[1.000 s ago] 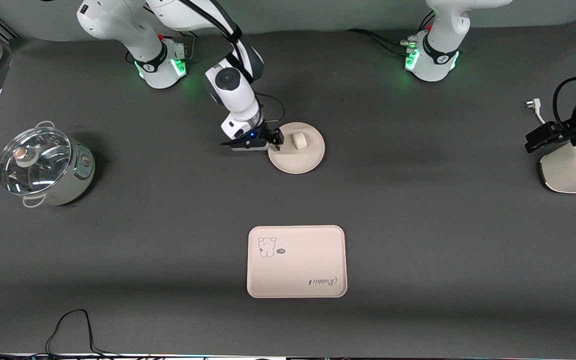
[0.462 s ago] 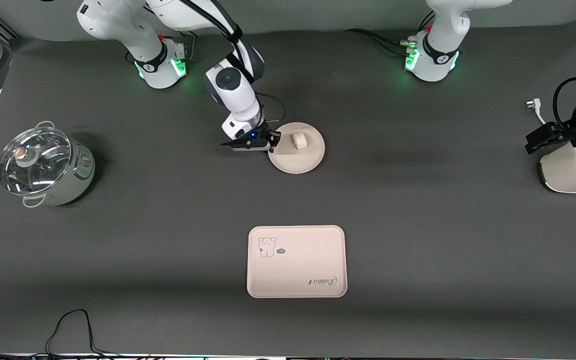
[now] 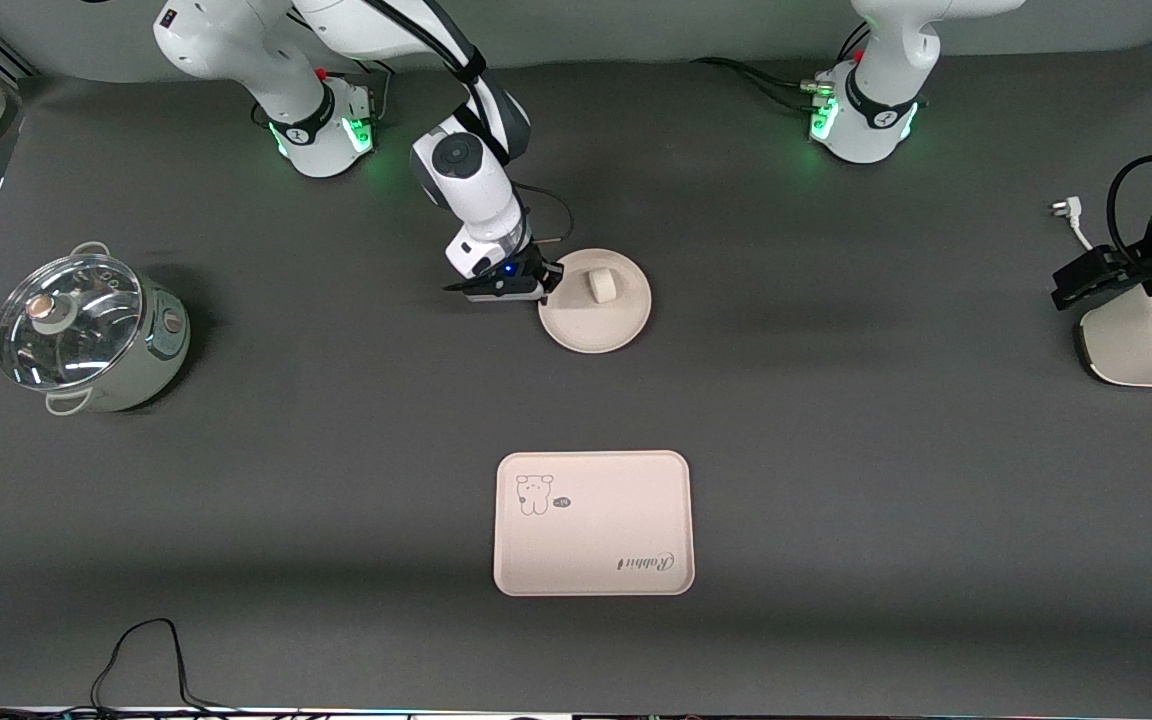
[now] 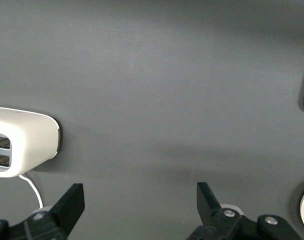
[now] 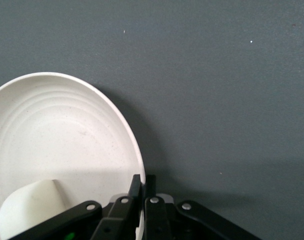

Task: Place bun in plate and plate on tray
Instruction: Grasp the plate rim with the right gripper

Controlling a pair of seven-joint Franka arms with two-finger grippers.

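Note:
The round cream-white plate (image 3: 601, 325) lies mid-table between the robots' bases and the tray, with the small white bun (image 3: 598, 283) on it. My right gripper (image 3: 548, 283) is shut on the plate's rim at the edge toward the right arm's end. In the right wrist view its fingers (image 5: 143, 182) pinch the rim of the plate (image 5: 56, 135), with the bun (image 5: 31, 207) just inside. The cream-pink tray (image 3: 592, 523) lies nearer the front camera, with nothing on it. My left gripper (image 3: 1071, 285) waits open and empty (image 4: 139, 192) beside the toaster.
A white toaster (image 3: 1141, 345) stands at the left arm's end of the table and shows in the left wrist view (image 4: 21, 140). A lidded pot (image 3: 86, 330) stands at the right arm's end. A white plug (image 3: 1064, 210) lies near the toaster. A black cable (image 3: 136, 650) runs along the front edge.
The plate, with the bun on it, has shifted slightly toward the front camera in my right gripper's grip. The left arm has not moved.

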